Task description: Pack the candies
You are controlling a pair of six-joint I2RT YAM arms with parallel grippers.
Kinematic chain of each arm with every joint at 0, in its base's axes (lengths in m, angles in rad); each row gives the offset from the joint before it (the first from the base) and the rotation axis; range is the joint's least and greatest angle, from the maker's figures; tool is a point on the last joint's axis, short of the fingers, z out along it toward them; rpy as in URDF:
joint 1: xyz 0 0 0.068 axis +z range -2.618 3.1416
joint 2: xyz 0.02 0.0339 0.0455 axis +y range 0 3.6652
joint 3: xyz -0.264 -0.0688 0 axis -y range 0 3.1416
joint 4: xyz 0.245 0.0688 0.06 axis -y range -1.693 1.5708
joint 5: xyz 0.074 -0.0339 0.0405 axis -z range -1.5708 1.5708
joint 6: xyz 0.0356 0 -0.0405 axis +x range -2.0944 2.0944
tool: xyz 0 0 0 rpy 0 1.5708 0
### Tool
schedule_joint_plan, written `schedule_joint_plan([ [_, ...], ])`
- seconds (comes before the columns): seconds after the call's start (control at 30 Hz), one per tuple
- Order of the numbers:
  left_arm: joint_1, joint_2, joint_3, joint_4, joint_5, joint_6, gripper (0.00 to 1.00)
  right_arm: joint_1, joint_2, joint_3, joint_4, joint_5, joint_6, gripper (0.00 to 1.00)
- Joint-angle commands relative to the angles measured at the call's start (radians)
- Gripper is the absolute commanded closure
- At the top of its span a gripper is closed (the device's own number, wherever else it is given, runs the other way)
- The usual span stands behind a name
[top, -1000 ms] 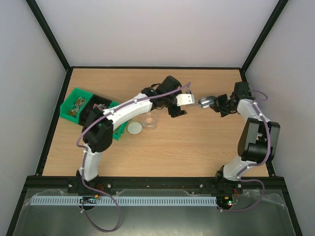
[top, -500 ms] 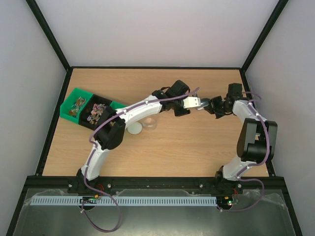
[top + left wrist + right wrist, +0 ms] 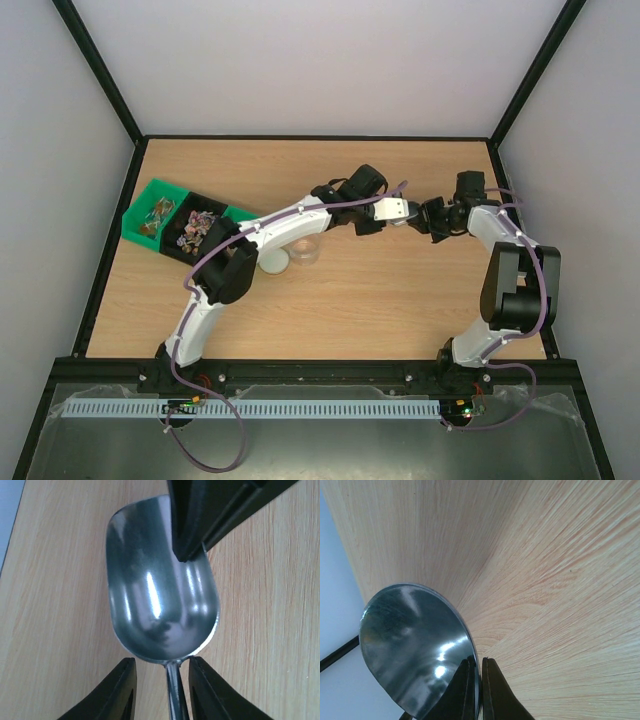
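Observation:
A shiny metal scoop [image 3: 413, 214] hangs above the table between the two arms. My right gripper [image 3: 479, 662] is shut on the rim of the scoop's bowl [image 3: 410, 645]. My left gripper [image 3: 161, 672] straddles the thin handle just behind the bowl [image 3: 160, 600], with a gap still showing on each side, so it is open. The right gripper's dark fingers [image 3: 200, 520] show on the far rim in the left wrist view. The candies [image 3: 195, 228] lie in a black bin at the far left, away from both grippers.
A green bin [image 3: 155, 215] adjoins the black one. A small clear jar [image 3: 305, 248] and a round whitish lid [image 3: 272, 262] sit on the table under the left arm. Black frame posts border the table.
My left arm has reached right to the scoop, and its jaws have narrowed around the handle. The right gripper has shifted a little left, still holding the scoop.

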Motion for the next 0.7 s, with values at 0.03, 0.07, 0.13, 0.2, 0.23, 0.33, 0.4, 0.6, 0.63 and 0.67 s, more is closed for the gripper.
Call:
schedule_joint_plan([
  [0.03,-0.005,0.024,-0.006,0.027,-0.038,0.033,0.73,0.011,-0.035,-0.015,0.006,-0.044,0.027,0.99],
  [0.07,-0.003,0.023,-0.008,0.027,-0.039,0.033,0.75,0.011,-0.036,-0.017,0.006,-0.044,0.029,0.99],
  [0.13,0.001,0.023,-0.007,0.027,-0.039,0.035,0.78,0.012,-0.037,-0.019,0.008,-0.043,0.031,0.99],
  [0.2,0.002,0.023,-0.007,0.027,-0.039,0.039,0.80,0.012,-0.037,-0.019,0.008,-0.044,0.030,0.99],
  [0.23,0.002,0.023,-0.007,0.027,-0.037,0.040,0.80,0.012,-0.037,-0.019,0.008,-0.042,0.032,0.99],
  [0.33,0.002,0.023,-0.008,0.028,-0.036,0.040,0.83,0.011,-0.040,-0.018,0.009,-0.039,0.032,0.99],
  [0.4,0.001,0.023,-0.008,0.028,-0.038,0.043,0.85,0.012,-0.040,-0.017,0.007,-0.038,0.033,0.99],
  [0.6,0.009,0.015,-0.019,-0.002,-0.044,0.039,0.59,0.011,-0.038,-0.012,0.002,-0.027,0.032,0.99],
  [0.63,0.012,0.013,-0.021,-0.005,-0.042,0.036,0.60,0.011,-0.039,-0.011,0.002,-0.027,0.034,0.99],
  [0.67,0.014,0.012,-0.025,-0.008,-0.040,0.035,0.61,0.012,-0.038,-0.011,0.003,-0.027,0.034,0.99],
])
